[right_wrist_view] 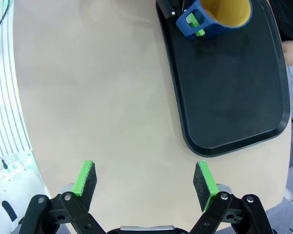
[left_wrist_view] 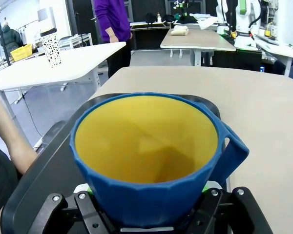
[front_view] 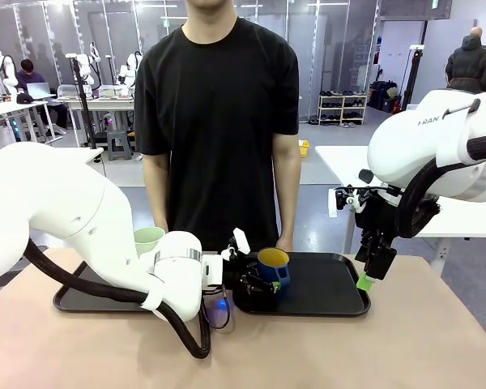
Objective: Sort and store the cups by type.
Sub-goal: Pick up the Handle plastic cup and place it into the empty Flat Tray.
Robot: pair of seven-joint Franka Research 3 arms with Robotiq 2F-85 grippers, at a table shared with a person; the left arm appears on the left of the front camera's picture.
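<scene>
A dark blue mug (front_view: 273, 266) with a yellow inside is at the left end of the right black tray (front_view: 328, 285). My left gripper (front_view: 255, 280) is shut on it. The left wrist view looks straight into the mug (left_wrist_view: 146, 146), its handle to the right, with my left gripper (left_wrist_view: 147, 197) clamped on its lower wall. I cannot tell whether the mug touches the tray. A pale mint-green tumbler (front_view: 148, 239) stands upright behind my left arm. My right gripper (front_view: 366, 279) hangs open at the tray's right end; its wrist view shows the gripper (right_wrist_view: 144, 179) over bare table beside the tray (right_wrist_view: 234, 107) and mug (right_wrist_view: 219, 14).
A second black tray (front_view: 74, 300) lies at the left under my left arm. A person stands at the far edge, one hand (front_view: 285, 243) near the right tray, a forearm (left_wrist_view: 10, 141) beside it. A black-and-white patterned tumbler (left_wrist_view: 51, 46) stands on a distant white table.
</scene>
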